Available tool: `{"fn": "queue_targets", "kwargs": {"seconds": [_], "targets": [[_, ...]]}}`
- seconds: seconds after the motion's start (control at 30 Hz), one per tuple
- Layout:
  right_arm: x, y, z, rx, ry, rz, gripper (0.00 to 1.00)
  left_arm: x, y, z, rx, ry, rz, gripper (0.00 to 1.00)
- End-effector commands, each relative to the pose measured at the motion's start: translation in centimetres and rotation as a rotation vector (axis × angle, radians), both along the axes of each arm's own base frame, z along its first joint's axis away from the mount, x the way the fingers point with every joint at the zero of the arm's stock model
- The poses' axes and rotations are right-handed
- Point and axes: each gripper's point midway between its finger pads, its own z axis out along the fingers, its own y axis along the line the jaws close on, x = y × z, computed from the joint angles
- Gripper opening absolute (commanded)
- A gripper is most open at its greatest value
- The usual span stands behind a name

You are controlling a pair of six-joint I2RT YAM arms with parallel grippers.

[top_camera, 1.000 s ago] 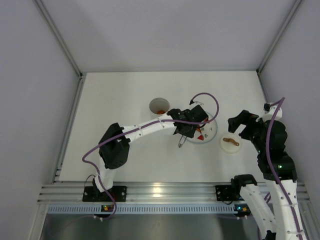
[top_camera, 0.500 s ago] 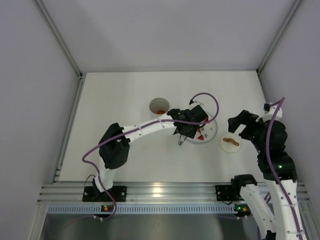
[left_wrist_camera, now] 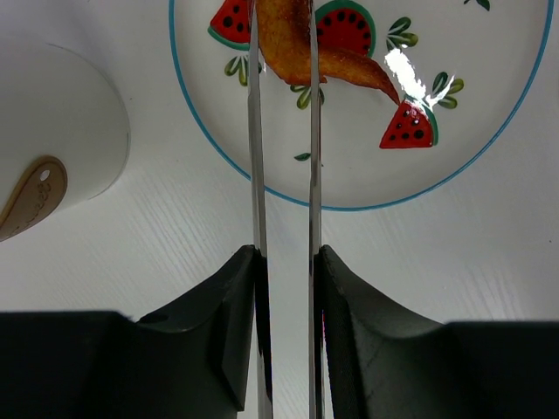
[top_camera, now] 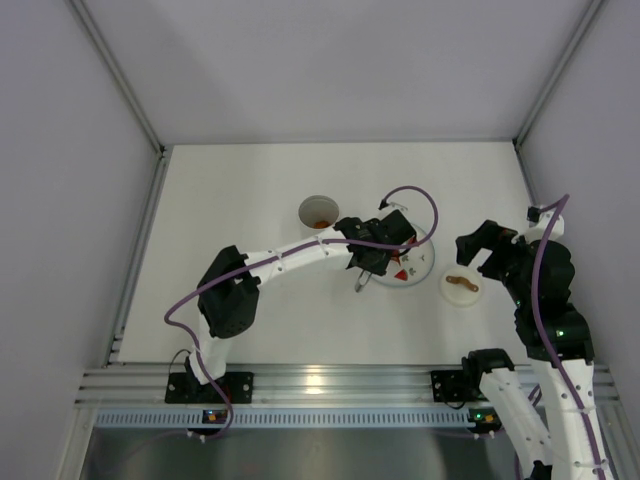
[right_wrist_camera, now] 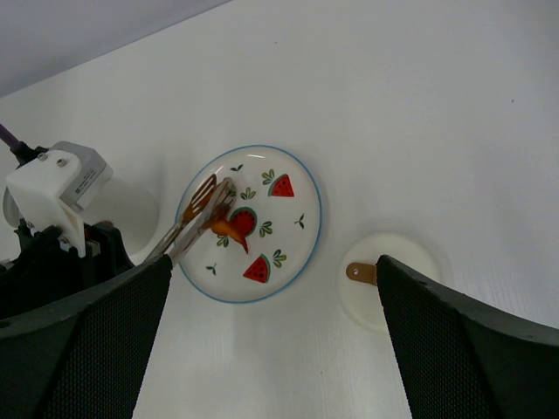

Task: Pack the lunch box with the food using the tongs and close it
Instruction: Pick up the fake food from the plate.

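Note:
My left gripper (left_wrist_camera: 284,253) (top_camera: 372,252) is shut on the metal tongs (left_wrist_camera: 256,131) (right_wrist_camera: 194,220). The tongs reach out over the watermelon-print plate (left_wrist_camera: 489,148) (top_camera: 425,262). An orange-brown piece of food (left_wrist_camera: 293,44) (right_wrist_camera: 227,229) lies on the plate between the tong arms near their tips. The lunch box (top_camera: 319,212) (left_wrist_camera: 61,122), a white cup with a brown mark, stands left of the plate with orange food inside. My right gripper (right_wrist_camera: 272,271) (top_camera: 478,246) hovers open and holds nothing, above the table just beyond the lid.
The round white lid (top_camera: 460,288) (right_wrist_camera: 397,279) with a brown handle lies right of the plate. Grey walls enclose the table on three sides. The aluminium rail (top_camera: 330,385) with both arm bases runs along the near edge.
The tongs' back end has shifted slightly up and left by the plate's edge. The right arm, lid and lunch box have not moved.

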Motion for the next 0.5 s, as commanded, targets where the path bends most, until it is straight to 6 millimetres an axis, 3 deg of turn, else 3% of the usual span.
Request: {"fn": "queue_targets", "kwargs": {"seconds": [0.0,0.47], "targets": [[-0.1,-0.4,0.9,-0.015,-0.016,-0.012,0.99,0.1,-0.4,2.7,-0.053,-0.025,-0.016,0.23],[0.0,-0.5,0.8,-0.013,-0.013,-0.016,0.99,0.1,0.2,9.3,-0.122,-0.114,-0.03,0.23]]}}
